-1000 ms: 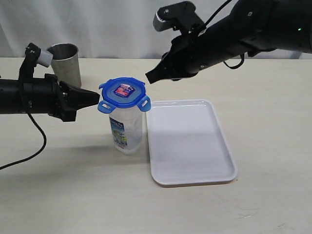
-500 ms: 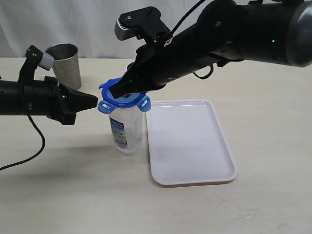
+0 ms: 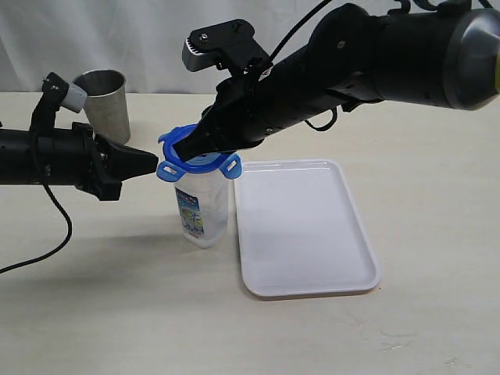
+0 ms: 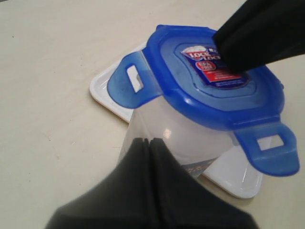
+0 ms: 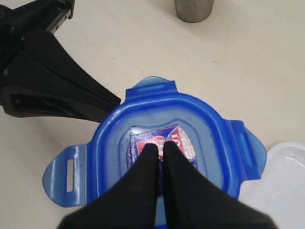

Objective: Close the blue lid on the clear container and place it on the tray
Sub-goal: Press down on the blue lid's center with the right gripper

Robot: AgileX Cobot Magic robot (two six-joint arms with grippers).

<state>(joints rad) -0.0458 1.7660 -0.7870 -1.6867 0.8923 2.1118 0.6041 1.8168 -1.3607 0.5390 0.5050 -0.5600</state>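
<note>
The clear container (image 3: 203,209) stands upright on the table just left of the white tray (image 3: 305,226). The blue lid (image 3: 173,148) sits on top of it, flaps sticking out. My right gripper (image 3: 183,148) is shut, its tips over the lid's sticker (image 5: 181,138), seemingly touching it. In the right wrist view that right gripper (image 5: 158,146) covers the sticker's middle on the blue lid (image 5: 209,129). My left gripper (image 3: 153,162) is shut, its tip close to the lid's left flap. In the left wrist view the left gripper (image 4: 148,141) points at the clear container (image 4: 181,138) below the blue lid (image 4: 171,81).
A steel tumbler (image 3: 105,101) stands at the back left, behind my left arm. The tray (image 4: 238,176) lies directly behind the container as the left wrist camera sees it. Open tabletop lies in front of the container and tray.
My right arm has swung left from above the tray until its shut tips rest over the lid's middle. The left arm and the container have stayed put.
</note>
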